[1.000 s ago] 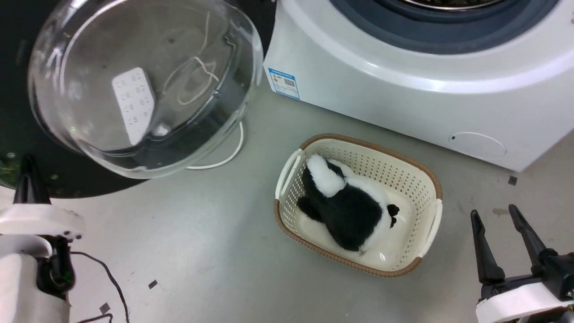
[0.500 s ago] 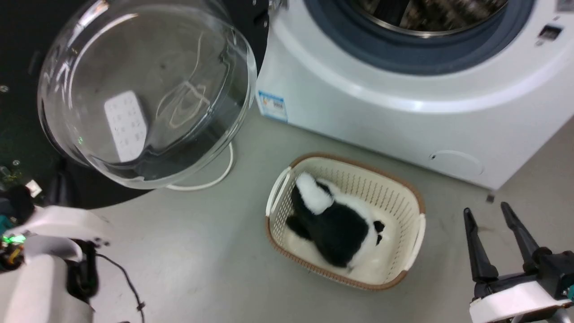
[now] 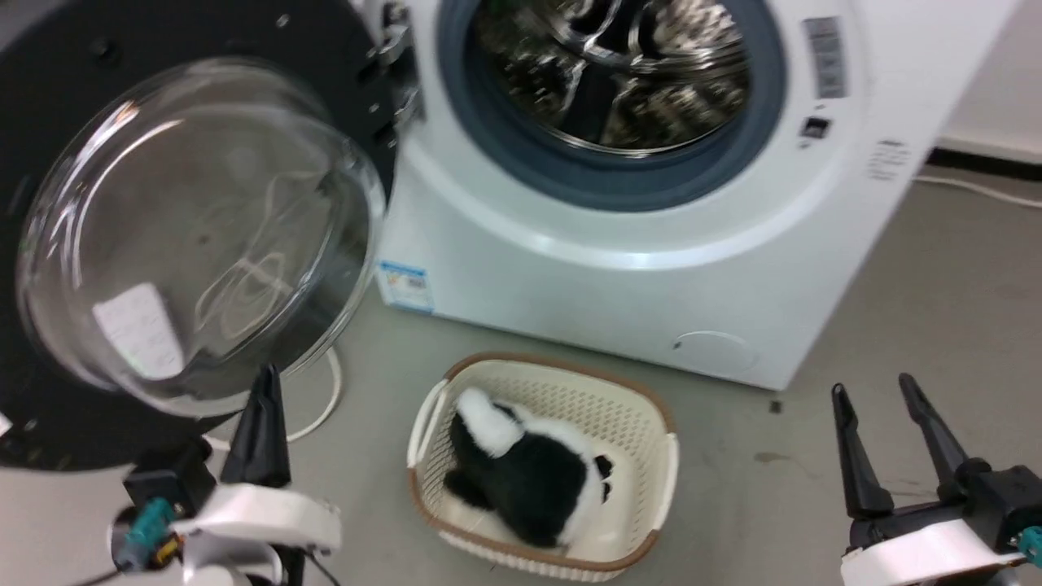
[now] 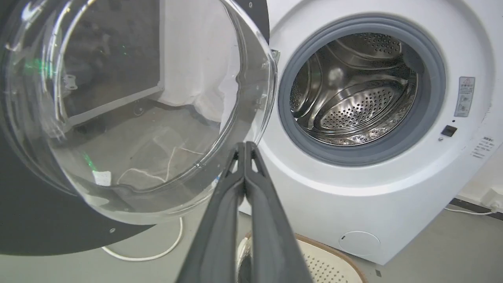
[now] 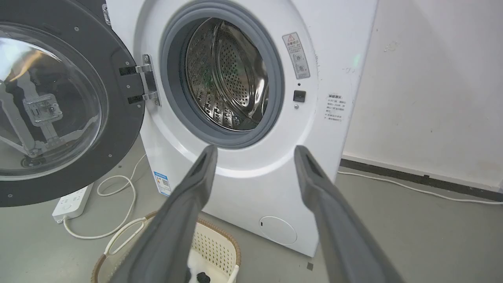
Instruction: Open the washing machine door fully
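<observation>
One blue label (image 3: pixel 404 286) on washing machine (image 3: pixel 619 285)

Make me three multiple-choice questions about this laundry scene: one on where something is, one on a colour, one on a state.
1. Where is the basket relative to the washing machine? A) inside it B) on the floor before it C) on top of it
2. What colour is the plush toy? A) black and white B) red C) yellow
3. How is the washing machine door? A) shut B) swung open C) off its hinge
Answers: 1 B, it sits below the drum; 2 A, dark body, white patches; 3 B, drum exposed.
</observation>
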{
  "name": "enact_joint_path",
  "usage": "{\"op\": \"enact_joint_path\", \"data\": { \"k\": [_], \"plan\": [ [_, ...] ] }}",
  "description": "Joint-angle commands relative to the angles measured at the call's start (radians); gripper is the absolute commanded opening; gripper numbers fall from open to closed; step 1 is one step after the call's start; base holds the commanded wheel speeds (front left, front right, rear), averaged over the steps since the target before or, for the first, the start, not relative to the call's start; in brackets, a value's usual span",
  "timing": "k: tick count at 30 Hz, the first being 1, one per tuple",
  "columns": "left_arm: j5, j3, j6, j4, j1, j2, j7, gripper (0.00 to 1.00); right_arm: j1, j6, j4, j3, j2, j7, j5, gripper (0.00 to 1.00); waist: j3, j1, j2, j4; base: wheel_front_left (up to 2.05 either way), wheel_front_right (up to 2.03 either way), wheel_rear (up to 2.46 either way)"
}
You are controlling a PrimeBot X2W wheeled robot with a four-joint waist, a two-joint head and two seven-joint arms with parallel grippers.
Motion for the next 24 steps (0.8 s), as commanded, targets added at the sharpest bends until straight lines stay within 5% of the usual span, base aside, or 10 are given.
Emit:
{"op": "enact_joint_path", "data": {
  "k": [1,15,16,17,24],
  "plan": [
    [0.007,-0.004,-0.001,-0.004,0.019,-0.005,-0.004,0.0,0.01,0.001,0.001,0.001,0.007,-0.006,-0.008,1.0,-0.039,0.0001,0.0,-0.045,0.0,0.0,0.0],
    [0.062,-0.087,-0.013,0.004,0.15,-0.064,-0.004,0.0,0.101,0.001,-0.002,-0.022,0.025,-0.007,-0.033,1.0,-0.078,0.0001,0.0,-0.144,0.0,0.0,0.0],
    [0.067,-0.095,-0.019,0.015,0.153,-0.064,-0.004,0.36,0.104,0.001,0.001,-0.024,0.025,-0.007,-0.029,1.0,-0.079,0.0001,0.0,-0.147,0.0,0.0,0.0],
    [0.073,-0.102,-0.024,0.023,0.154,-0.065,-0.004,1.0,0.107,0.001,0.004,-0.024,0.025,-0.007,-0.025,1.0,-0.079,0.0001,0.0,-0.15,0.0,0.0,0.0],
    [0.123,-0.102,-0.016,0.027,0.157,-0.067,-0.004,1.0,0.111,0.001,0.021,-0.018,0.025,-0.007,-0.006,1.0,-0.079,0.0001,0.0,-0.165,0.0,0.0,0.0]
  ]
}}
